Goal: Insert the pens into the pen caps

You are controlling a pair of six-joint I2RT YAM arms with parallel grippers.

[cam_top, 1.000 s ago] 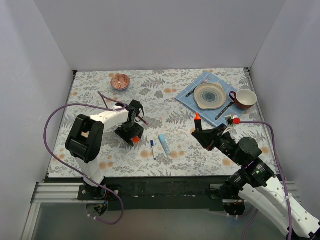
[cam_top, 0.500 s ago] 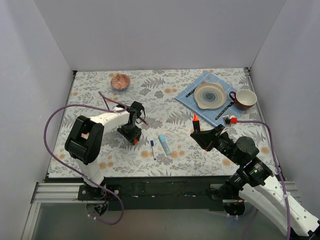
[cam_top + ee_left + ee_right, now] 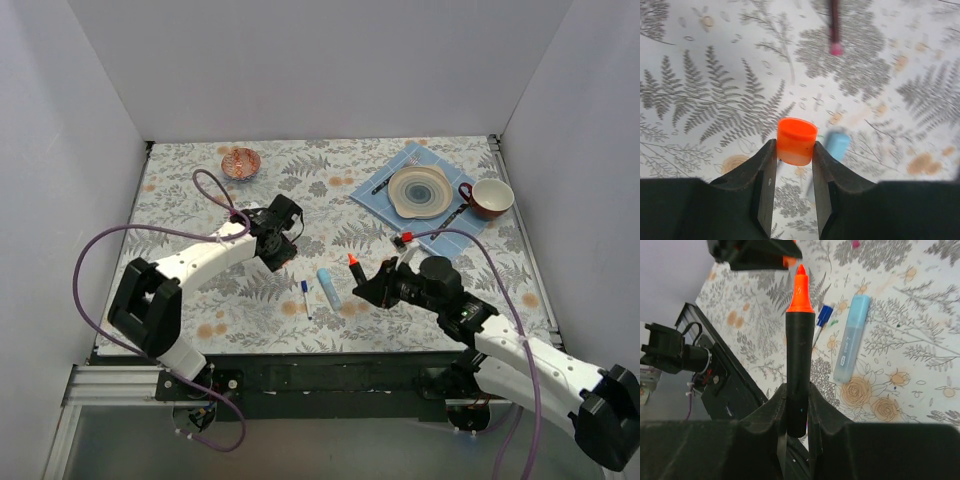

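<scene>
My left gripper (image 3: 281, 247) is shut on a bright orange pen cap (image 3: 796, 141) and holds it above the table, open end facing away from the camera. My right gripper (image 3: 372, 288) is shut on a black marker (image 3: 799, 360) whose orange tip (image 3: 352, 260) points toward the left gripper (image 3: 756, 252) and its cap (image 3: 788, 261). A chunky light-blue marker (image 3: 328, 287) and a thin white pen with a blue tip (image 3: 305, 297) lie on the cloth between the arms. A thin dark-red pen (image 3: 833, 25) lies beyond the cap. A dark-blue and a light-blue cap show.
A blue mat (image 3: 385, 200) at the back right holds a plate (image 3: 420, 190) and dark cutlery (image 3: 447, 222). A red cup (image 3: 487, 197) stands beside it. A small patterned bowl (image 3: 240, 162) sits at the back left. White walls enclose the table.
My left gripper has lifted the orange cap off the table and moved back and right. My right arm has moved left and nearer with the marker, toward the left gripper.
</scene>
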